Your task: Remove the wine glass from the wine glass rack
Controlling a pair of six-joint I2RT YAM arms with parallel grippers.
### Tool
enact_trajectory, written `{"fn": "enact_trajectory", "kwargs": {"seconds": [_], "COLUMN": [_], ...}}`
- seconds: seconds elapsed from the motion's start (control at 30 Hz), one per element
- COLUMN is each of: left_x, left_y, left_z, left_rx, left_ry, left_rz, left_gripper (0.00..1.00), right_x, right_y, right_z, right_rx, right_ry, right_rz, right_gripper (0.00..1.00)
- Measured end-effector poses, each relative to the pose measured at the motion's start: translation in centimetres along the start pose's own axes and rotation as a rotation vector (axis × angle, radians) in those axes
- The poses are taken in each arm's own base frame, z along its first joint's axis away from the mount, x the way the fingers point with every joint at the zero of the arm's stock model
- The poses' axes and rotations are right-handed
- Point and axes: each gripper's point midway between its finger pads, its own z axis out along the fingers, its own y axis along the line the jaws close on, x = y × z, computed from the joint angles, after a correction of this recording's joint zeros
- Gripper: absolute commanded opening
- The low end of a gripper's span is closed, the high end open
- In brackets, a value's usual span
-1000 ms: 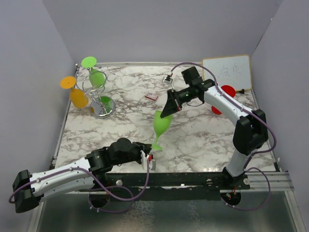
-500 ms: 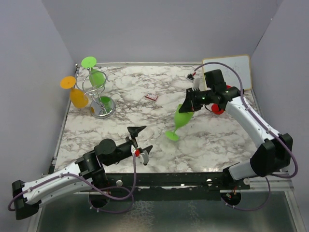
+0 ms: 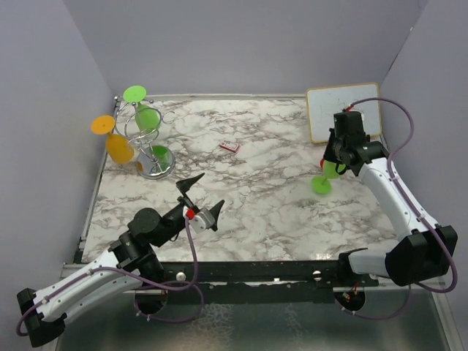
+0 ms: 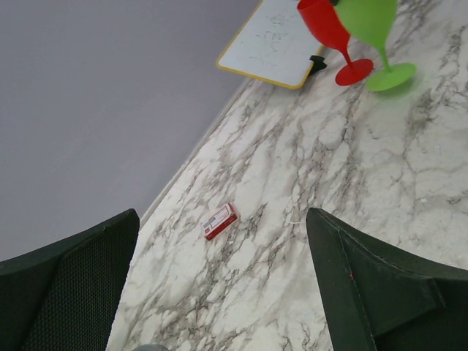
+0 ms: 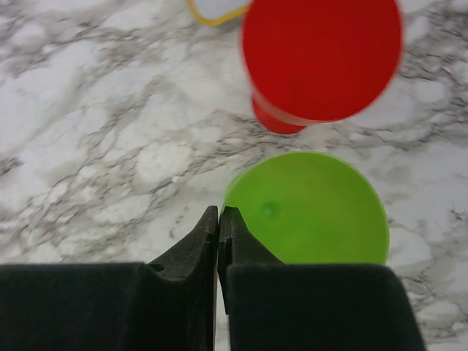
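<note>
Right pincer [image 5: 219, 219], closed on the rim of the green wine glass [image 5: 314, 212] at the right of the top view, well apart from the wine glass rack [image 3: 156, 168] at upper left, on which an orange glass [image 3: 117, 146] hangs. The foot is still a little above the tabletop [image 3: 263, 197], just beside a red glass [image 5: 322, 58]; a sideways drag on release could topple either glass. Left pincer [image 3: 210, 190] stands wide open and empty, lower left of centre.
</note>
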Motion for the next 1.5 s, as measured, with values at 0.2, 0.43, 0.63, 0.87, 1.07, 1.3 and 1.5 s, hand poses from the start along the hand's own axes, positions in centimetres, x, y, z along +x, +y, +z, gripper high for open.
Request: {"fn": "enact_trajectory", "kwargs": {"seconds": [0.2,0.43,0.63,0.87,1.07,1.3,1.5], "left_x": [-0.1,0.1,0.2,0.0,0.2,0.2,0.5], "left_y": [2.6,3.5,3.7,4.0,4.3,4.5,4.9], "left_z": [-0.5,-0.7,-0.7,-0.8,-0.9,-1.0,-1.2], "left_rx": [-0.114,-0.157,-0.165,-0.182,-0.196,-0.207,-0.230], "left_ry": [-0.001,0.008,0.009,0.006,0.013,0.014,0.026], "left_rz": [-0.038,-0.057,-0.060,-0.061,-0.061,-0.067,-0.084], "left_gripper": [0.99,0.99,0.99,0.99,0.99,0.99,0.99], "right_x": [0.5,-0.2,-0.7,-0.7,-0.4,-0.4,-0.4], "right_y": [-5.4,-6.5,-6.9,-6.9,-7.0,-7.0,-6.8], "right_z": [1.4,2.0,2.4,2.8,3.2,3.4,3.3], "right_rx": [0.222,0.296,0.321,0.321,0.323,0.320,0.305], "right_ry": [-0.024,-0.075,-0.121,-0.136,-0.132,-0.133,-0.127], "right_rz": [0.109,0.150,0.166,0.175,0.169,0.149,0.126], "right_gripper": [0.01,0.01,0.01,0.01,0.05,0.13,0.26]}}
